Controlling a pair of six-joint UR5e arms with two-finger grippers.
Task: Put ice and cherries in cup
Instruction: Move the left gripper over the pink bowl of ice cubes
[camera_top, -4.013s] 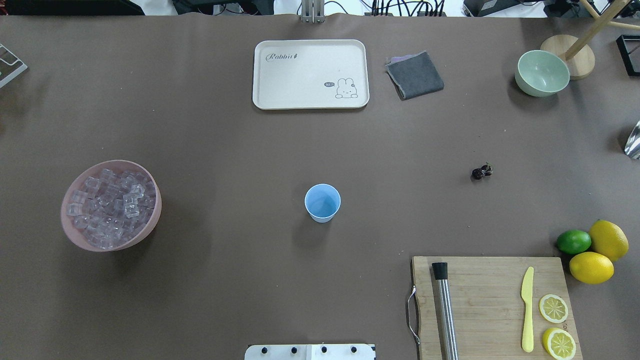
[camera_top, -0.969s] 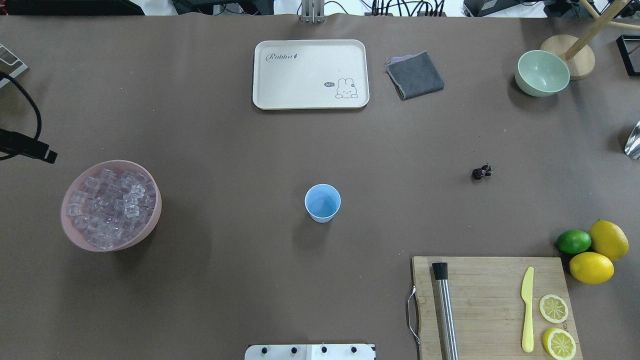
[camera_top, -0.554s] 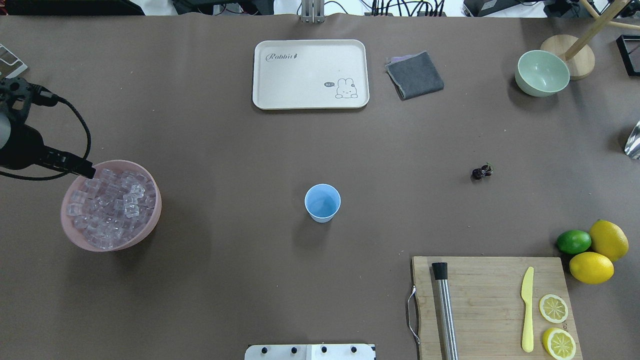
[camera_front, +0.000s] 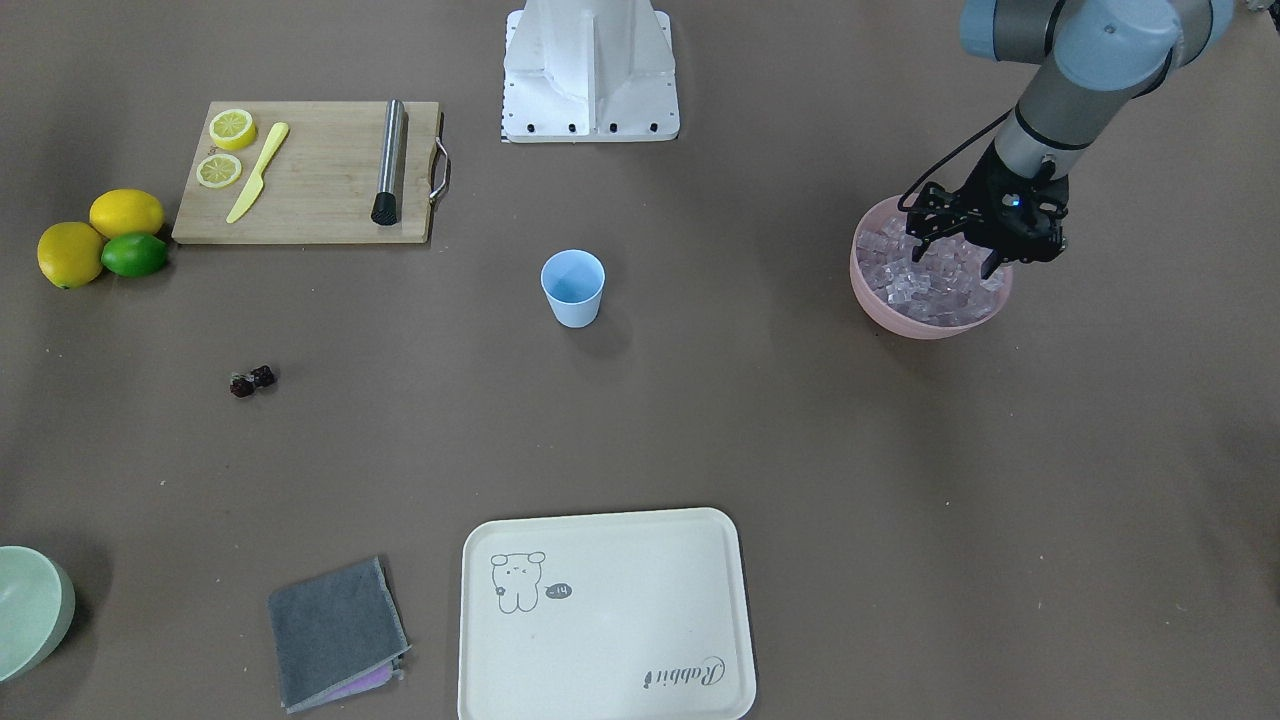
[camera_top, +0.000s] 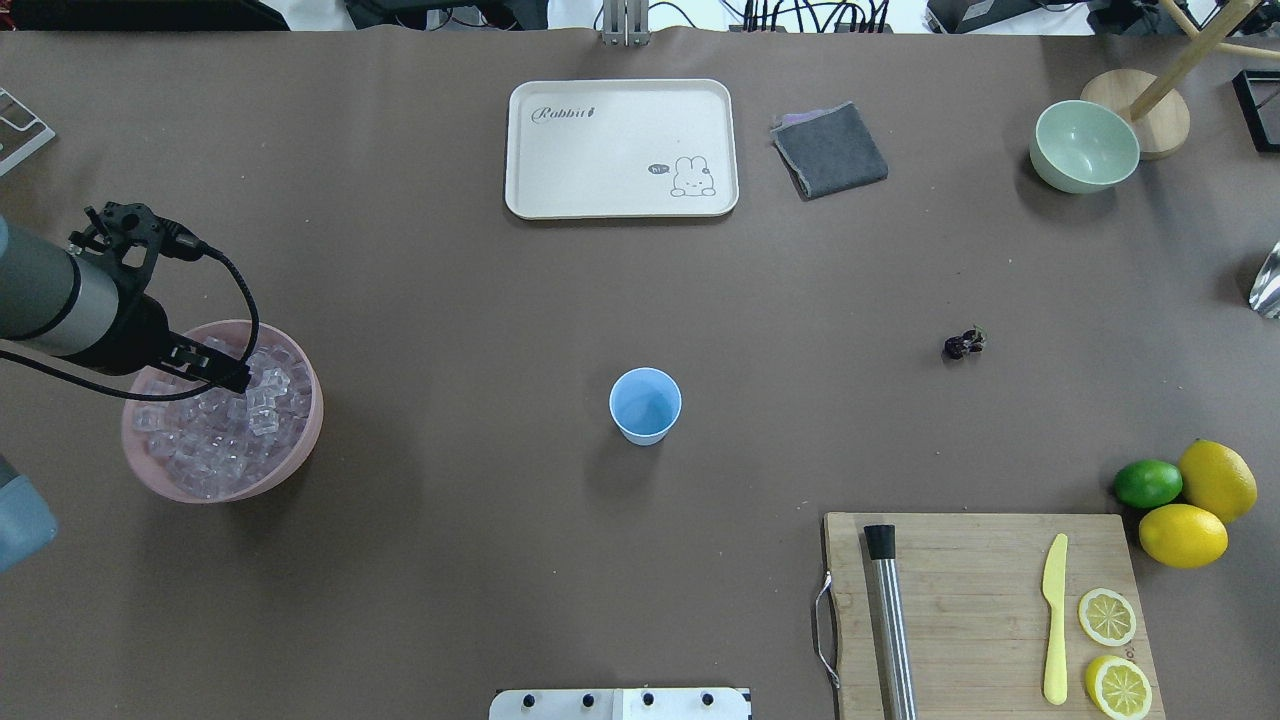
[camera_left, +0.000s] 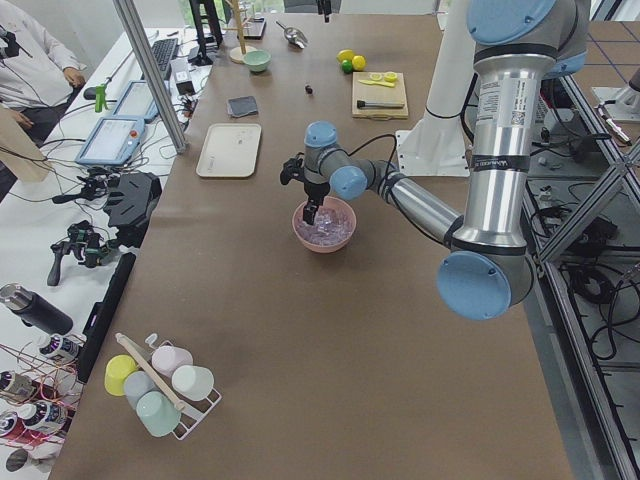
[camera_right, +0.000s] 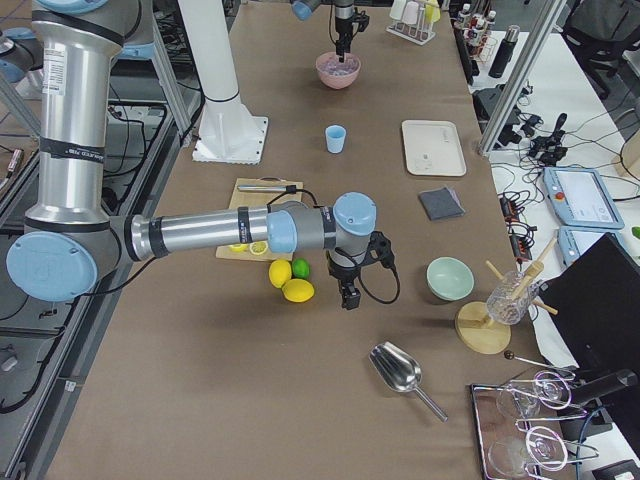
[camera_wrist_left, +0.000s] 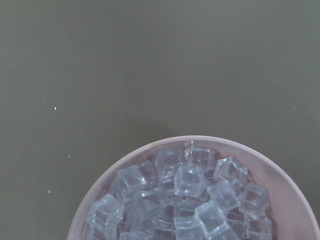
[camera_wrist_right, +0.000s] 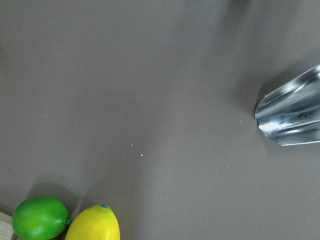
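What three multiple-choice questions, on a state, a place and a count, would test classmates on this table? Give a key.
1. The cup is: A tipped over; B upright and empty; C upside down.
2. The left pincer hangs over: A the pink bowl of ice; B the tray; C the chopping board.
3. Whole lemons beside the lime: A one; B two; C three.
Key: 1 B, its blue inside shows bare; 2 A, the cubes lie under it; 3 B, two yellow fruits sit by it.

Even bright overhead light; soft shadows; glare on the metal scoop (camera_wrist_right: 287, 112); sharp focus
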